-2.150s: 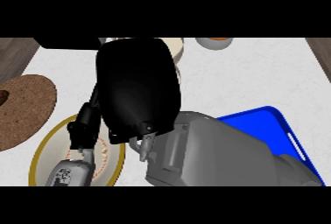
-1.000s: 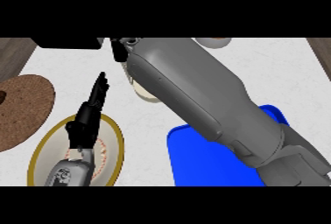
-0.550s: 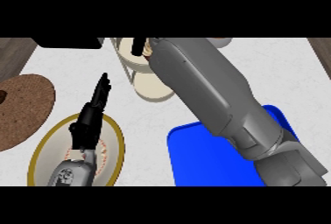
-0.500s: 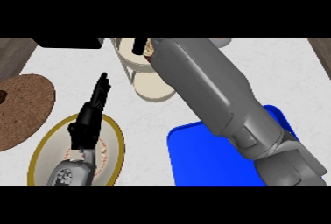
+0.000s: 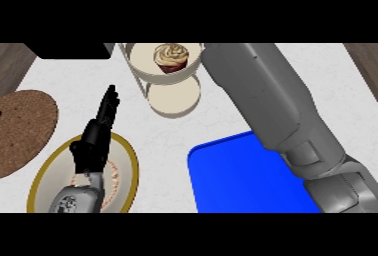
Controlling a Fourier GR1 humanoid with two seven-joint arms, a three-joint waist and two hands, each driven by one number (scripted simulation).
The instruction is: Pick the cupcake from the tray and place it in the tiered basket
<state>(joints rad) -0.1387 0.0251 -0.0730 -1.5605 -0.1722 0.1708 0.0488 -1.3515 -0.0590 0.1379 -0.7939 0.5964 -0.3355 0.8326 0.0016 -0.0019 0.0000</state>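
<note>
- The cupcake (image 5: 171,57) is sitting in the upper bowl of the tiered basket (image 5: 140,70), at the far side of the bench (image 5: 244,105); the basket's lower, paler bowl is showing just nearer than it, with nothing in it
- The blue tray (image 5: 244,180) is lying nearer than the basket and to its right, with no cupcake on the part that shows, so the placing is looking done, as far as I can judge
- What could be going wrong from here: the right forearm (image 5: 273,110) is running close along the basket's right rim, and a careless pull-back could be brushing that rim and tipping or shifting the basket, cupcake and all
- A second risk: the cupcake is sitting toward the right of its bowl, on the arm's side, so any sideways sweep of that arm could be knocking it over
- The right arm is stretching from the lower right corner, over the tray, up to a spot just right of the basket; the right hand itself is lying beyond the view's top edge, so whether its fingers are spread or closed I cannot tell
- The left hand (image 5: 100,127) is resting near and to the left of the basket, above a gold-rimmed plate (image 5: 44,175), fingers straight and pointing away from the robot, holding nothing
- A brown round mat (image 5: 22,130) is lying further left of the basket, well apart from it
</note>
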